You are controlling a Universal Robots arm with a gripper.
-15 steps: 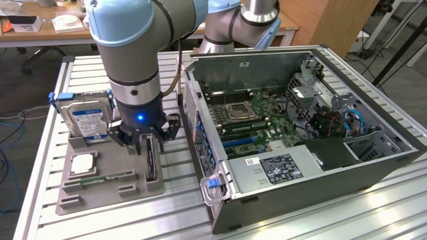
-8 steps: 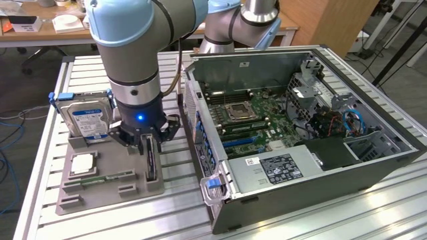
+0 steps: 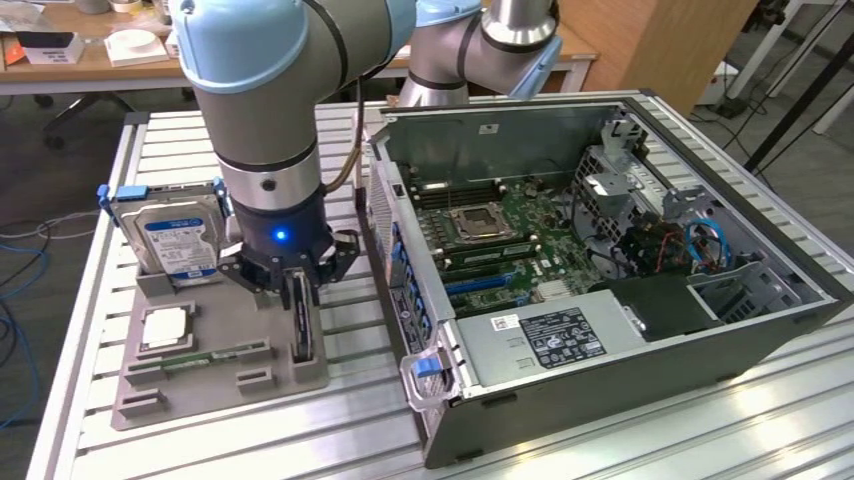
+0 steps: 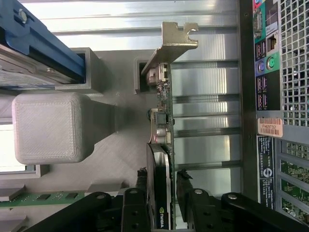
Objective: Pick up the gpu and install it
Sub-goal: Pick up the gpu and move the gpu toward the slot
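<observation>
The gpu (image 3: 303, 325) is a thin dark card standing on edge in a slot of the grey holder tray (image 3: 214, 392), at the exterior view's left. In the wrist view the gpu (image 4: 164, 96) runs lengthwise, with its silvery bracket (image 4: 173, 41) at the far end. My gripper (image 3: 296, 292) is lowered straight over the card. Its black fingers (image 4: 140, 181) straddle the fan end of the gpu, one on each side, gripper (image 4: 162, 178). A thin gap still shows between one finger and the card. The card rests in its slot.
The open computer case (image 3: 747, 330) lies at the exterior view's right with its motherboard (image 3: 494, 235) exposed. Its rear port panel (image 4: 268, 72) is close beside the gpu. The tray also holds a hard drive (image 3: 178, 240), a processor (image 3: 163, 328) and a green RAM stick (image 3: 200, 356).
</observation>
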